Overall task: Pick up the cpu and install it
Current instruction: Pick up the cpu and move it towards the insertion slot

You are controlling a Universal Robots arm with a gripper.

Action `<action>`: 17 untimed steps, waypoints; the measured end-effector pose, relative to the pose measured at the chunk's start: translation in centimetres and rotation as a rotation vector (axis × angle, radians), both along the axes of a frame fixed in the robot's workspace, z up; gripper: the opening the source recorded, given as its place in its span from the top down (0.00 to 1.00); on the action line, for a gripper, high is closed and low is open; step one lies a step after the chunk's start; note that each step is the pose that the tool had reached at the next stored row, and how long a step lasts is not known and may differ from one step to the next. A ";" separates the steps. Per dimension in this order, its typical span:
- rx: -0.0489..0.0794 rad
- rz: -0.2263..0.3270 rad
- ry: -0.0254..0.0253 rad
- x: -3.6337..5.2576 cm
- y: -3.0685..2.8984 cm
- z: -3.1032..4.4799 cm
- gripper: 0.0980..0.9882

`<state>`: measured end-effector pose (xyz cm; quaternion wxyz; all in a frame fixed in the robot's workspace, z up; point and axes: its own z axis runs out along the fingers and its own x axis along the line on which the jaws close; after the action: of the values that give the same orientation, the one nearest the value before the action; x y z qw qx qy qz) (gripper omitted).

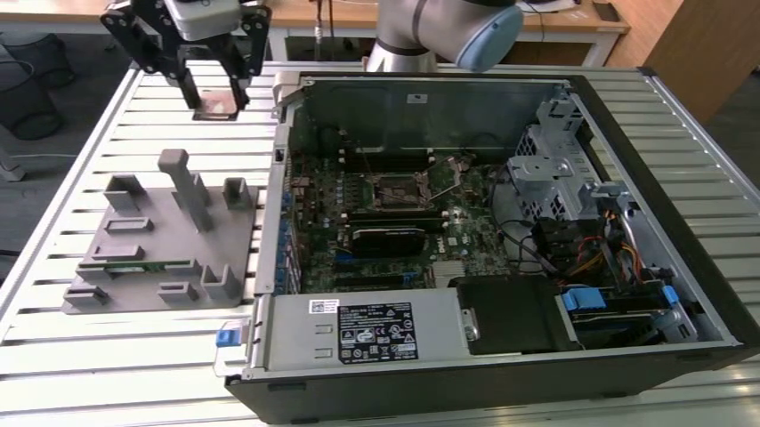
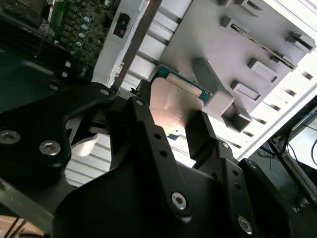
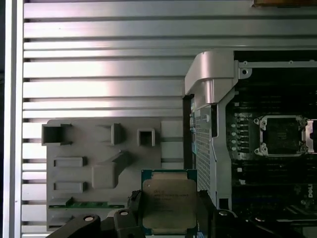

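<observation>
One hand is gripping one cpu over the surface, just beside one open case; the square chip is lying level, lid upward.

**Claw**, upper left of the exterior view: matt black, with silvery screw heads. **Cpu**: silvery-white top, thin green rim. **Table**: pale silver-grey, patterned with parallel slats and dark gaps. **Holder block**, left of the exterior view: uniform mid-grey. The memory stick in it is green. **Computer case**: black shell, grey metal inside. **Motherboard**: dark green. **Clips**, lower right of the exterior view: blue. **Arm joint cap**: light blue.
</observation>
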<state>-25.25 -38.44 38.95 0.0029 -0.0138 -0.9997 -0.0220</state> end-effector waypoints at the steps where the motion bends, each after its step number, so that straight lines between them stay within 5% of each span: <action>1: 0.000 0.000 -0.0001 0.40 0.04 -0.02 0.52; 17: 0.000 -0.002 0.0000 6.89 0.69 -0.21 0.52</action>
<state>-18.36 -37.75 38.74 0.0029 -0.0147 -0.9996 -0.0220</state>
